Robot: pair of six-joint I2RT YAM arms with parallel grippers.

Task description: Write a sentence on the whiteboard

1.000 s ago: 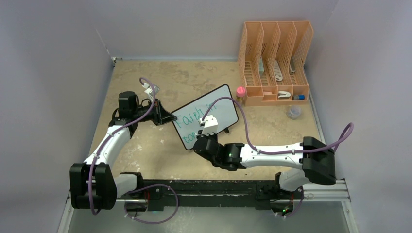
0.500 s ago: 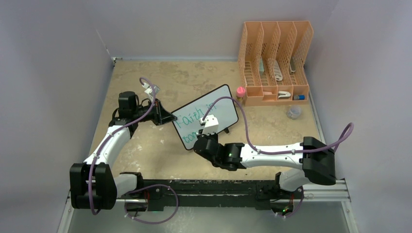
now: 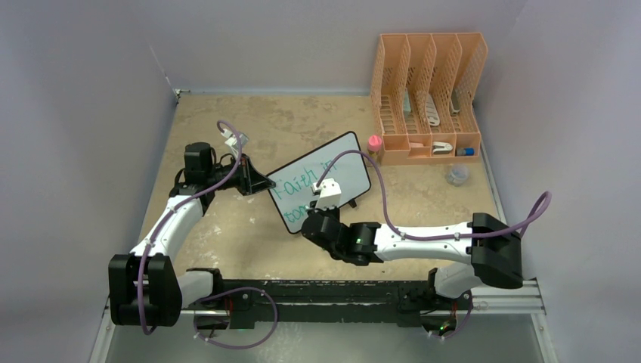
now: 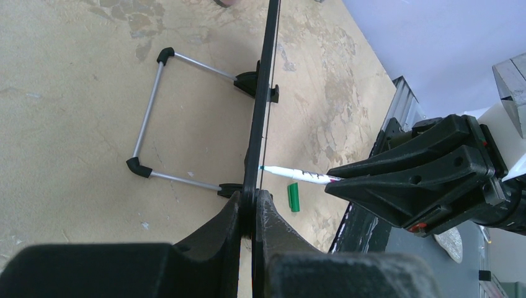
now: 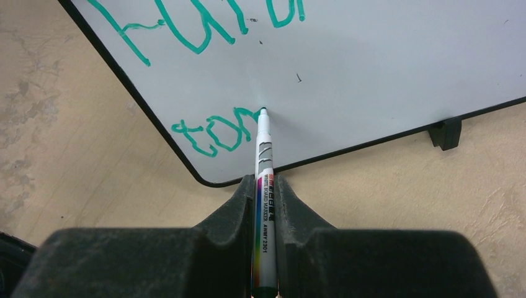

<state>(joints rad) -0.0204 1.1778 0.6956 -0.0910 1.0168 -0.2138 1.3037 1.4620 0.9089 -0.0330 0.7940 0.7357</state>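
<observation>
The whiteboard (image 3: 344, 162) stands tilted on its black feet at the table's centre. My left gripper (image 4: 253, 208) is shut on the board's black frame at its left end, and the board (image 4: 265, 93) shows edge-on in the left wrist view. My right gripper (image 5: 265, 186) is shut on a white marker (image 5: 263, 155) whose green tip touches the board (image 5: 384, 74). The sentence (image 5: 214, 133) in green reads "Faith in" above and "tom" below, and the tip rests at the end of "tom". The marker's green cap (image 4: 294, 197) lies on the table.
An orange file organiser (image 3: 427, 98) stands at the back right, with a small pink-capped bottle (image 3: 374, 144) and a clear little container (image 3: 456, 175) near it. The board's wire stand (image 4: 149, 118) sticks out behind it. Grey walls close in left, right and back.
</observation>
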